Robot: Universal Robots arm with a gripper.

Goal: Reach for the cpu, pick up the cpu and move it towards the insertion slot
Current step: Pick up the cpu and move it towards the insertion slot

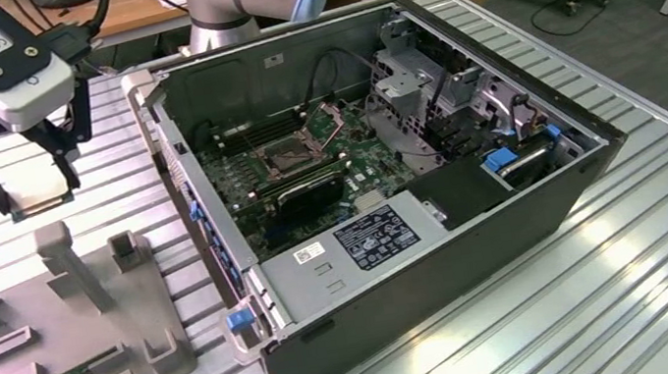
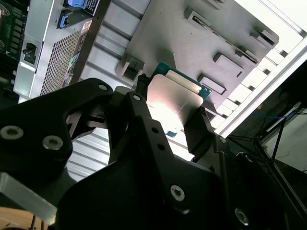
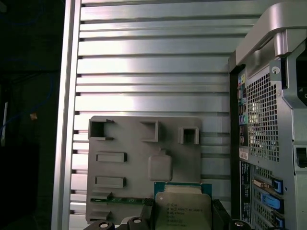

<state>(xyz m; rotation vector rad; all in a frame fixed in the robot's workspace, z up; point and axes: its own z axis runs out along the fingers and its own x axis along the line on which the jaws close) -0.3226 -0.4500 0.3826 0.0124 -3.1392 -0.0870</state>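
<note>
The cpu [image 1: 42, 203] hangs in the air with my gripper [image 1: 39, 199] shut on its two opposite edges, above the far end of the grey plastic tray [image 1: 24, 323] at the exterior view's left. In both wrist views the cpu [image 2: 175, 103] [image 3: 182, 208] shows its pale metal face and green rim between the black fingers [image 2: 200, 130], with the tray [image 3: 129, 158] below it. The tray's tall square-topped post stands bare. The insertion slot [image 1: 284, 162] sits on the green motherboard inside the open computer case, well off to the exterior view's right of the gripper.
The open computer case [image 1: 447, 230] stands on the ribbed metal table [image 1: 665, 276]. Its near wall [image 1: 178, 161] rises between gripper and socket. A thin green memory stick [image 3: 120, 200] lies in the tray. Upright tray posts [image 1: 67, 262] stand below the gripper. The table's edge [image 3: 67, 120] runs alongside the tray.
</note>
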